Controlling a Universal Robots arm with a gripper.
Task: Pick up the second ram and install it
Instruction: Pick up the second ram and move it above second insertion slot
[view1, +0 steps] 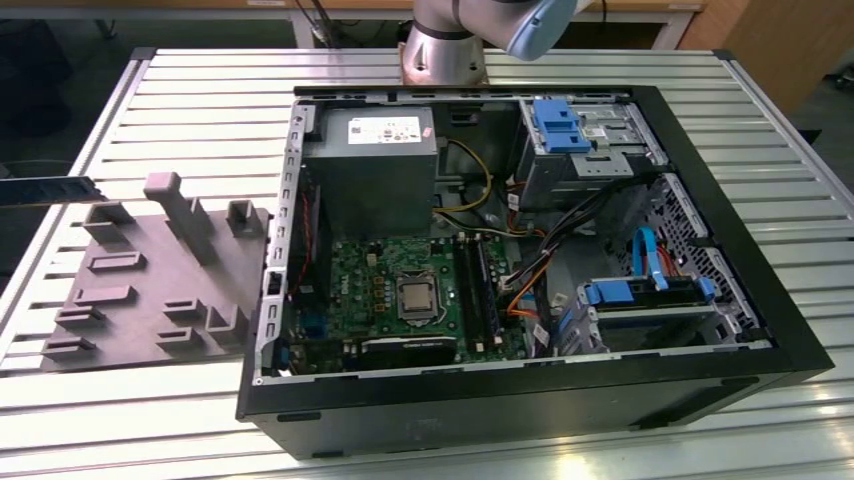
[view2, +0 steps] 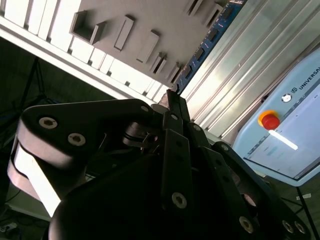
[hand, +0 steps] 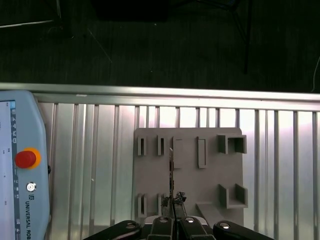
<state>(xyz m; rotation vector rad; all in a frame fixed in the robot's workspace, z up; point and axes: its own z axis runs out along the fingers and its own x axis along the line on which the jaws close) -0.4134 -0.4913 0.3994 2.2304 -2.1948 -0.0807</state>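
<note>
The gripper (hand: 174, 212) is seen closed on the second ram (hand: 171, 172) in both wrist views. One end of the board is clamped between the black fingers (view2: 179, 112), and the rest is carried out ahead of them, edge-on. In the first wrist view the board is lined up over the grey holder tray (hand: 210, 175), between its rows of raised pockets; it is held well above the tray, not touching it.

In the exterior view the ram is found at the exterior view's far left, level, beside the tray's far corner and well apart from the computer case (view1: 534, 400). The case lies open on its side on the slatted aluminium table (view1: 200, 90), to the exterior view's right of the tray. Inside it, the green motherboard (view1: 360, 280) is exposed, with the processor (view1: 418, 297) at its middle and the long black memory slots (view1: 477, 290) just beside that. A grey power supply (view1: 371, 150) is seated at the far end of the case. The teach pendant (hand: 20, 200), with its red button (hand: 25, 159), is laid on the table near the tray.
</note>
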